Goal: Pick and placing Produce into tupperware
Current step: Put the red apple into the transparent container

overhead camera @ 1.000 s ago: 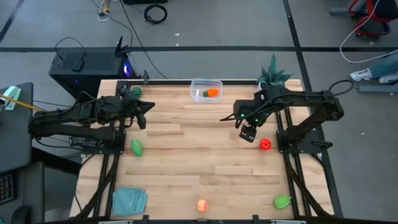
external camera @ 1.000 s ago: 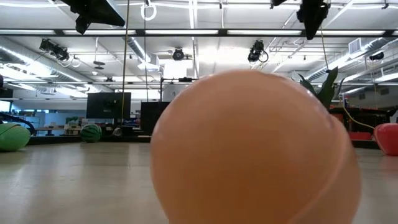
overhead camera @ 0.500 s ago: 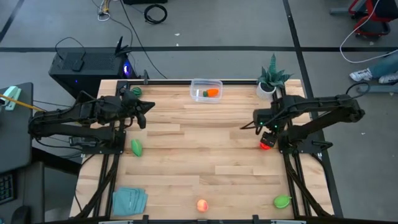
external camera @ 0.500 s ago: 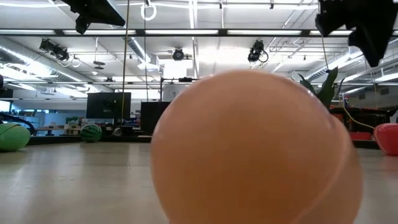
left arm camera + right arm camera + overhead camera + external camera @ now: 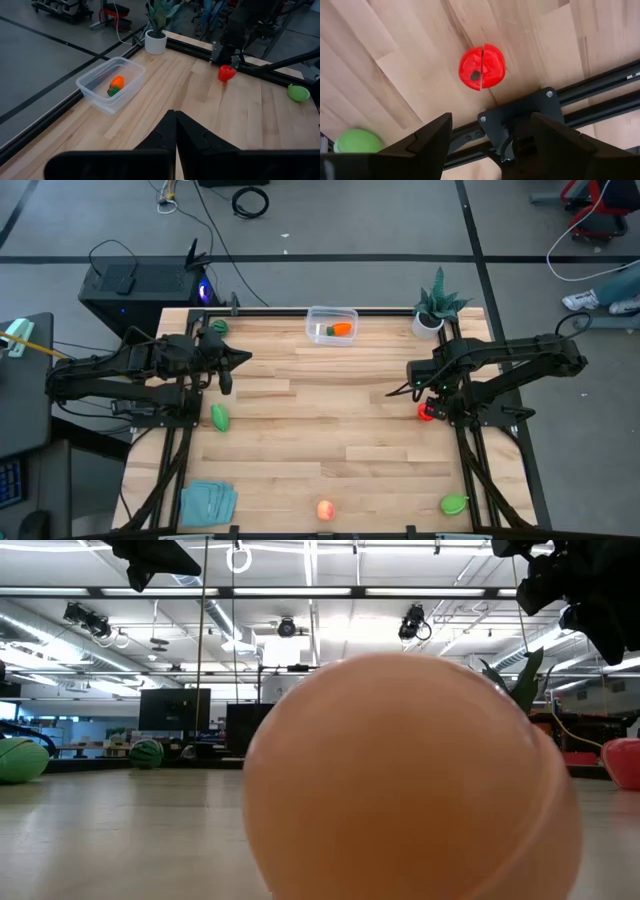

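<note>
Right tool: arm reached in from the table's right edge, elbow bent, wrist turned downward. Fingers stood apart, holding nothing. Red produce piece lay on the wood directly beneath the tool, apart from both fingers, just beside the black frame bracket.

Left tool: arm stretched in from the table's left edge, held above the table and roughly level with it. Fingers pressed together, holding nothing.

Tupperware: clear box at the table's far edge, ahead of the left tool and off to one side of it. It contained the orange carrot with its green top.

Other produce: a green piece near the left arm's base; a dark green round piece at the far left corner; a light green piece near the front right, well apart from the right tool; a peach-orange piece at the front edge, filling the low view.

Table: light wood planks.

Potted plant: far right corner, beyond the right tool.

Teal folded cloth: front left corner.
</note>
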Controlling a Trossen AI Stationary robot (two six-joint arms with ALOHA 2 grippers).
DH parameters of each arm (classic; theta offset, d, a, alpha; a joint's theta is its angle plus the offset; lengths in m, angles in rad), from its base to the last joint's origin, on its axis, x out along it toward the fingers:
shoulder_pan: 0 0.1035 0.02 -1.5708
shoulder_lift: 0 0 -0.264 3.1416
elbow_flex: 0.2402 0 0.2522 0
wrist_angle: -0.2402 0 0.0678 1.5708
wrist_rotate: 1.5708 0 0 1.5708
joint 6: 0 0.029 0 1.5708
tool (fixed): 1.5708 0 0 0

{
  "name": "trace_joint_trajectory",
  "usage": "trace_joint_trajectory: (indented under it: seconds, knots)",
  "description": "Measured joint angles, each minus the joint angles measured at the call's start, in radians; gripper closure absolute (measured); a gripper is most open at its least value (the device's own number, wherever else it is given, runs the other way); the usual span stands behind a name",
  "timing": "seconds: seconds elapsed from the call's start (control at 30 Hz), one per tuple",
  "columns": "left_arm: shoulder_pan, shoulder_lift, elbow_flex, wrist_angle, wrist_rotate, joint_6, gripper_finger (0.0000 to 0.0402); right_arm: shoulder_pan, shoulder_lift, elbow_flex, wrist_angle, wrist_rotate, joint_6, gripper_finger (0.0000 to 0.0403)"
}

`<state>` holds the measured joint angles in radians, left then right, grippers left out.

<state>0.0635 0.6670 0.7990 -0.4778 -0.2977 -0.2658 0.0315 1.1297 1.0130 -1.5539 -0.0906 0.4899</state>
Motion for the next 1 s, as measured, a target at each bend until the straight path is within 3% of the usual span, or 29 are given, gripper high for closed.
trace_joint_trajectory:
  seconds: [0.33, 0.8, 1.0]
  knots:
    - [0.0, 0.0, 0.0, 0.0, 0.0, -0.003, 0.0364, 0.0, 0.0, 0.0, 0.006, 0.0, 0.004, 0.0128]
    - [0.0, 0.0, 0.0, 0.001, 0.0, -0.003, 0.0349, 0.0, 0.001, 0.0, 0.164, 0.014, 0.005, 0.0128]
    - [0.0, 0.0, 0.0, 0.001, 0.0, -0.003, 0.0349, 0.004, 0.001, -0.108, 0.205, 0.01, 0.081, 0.0128]
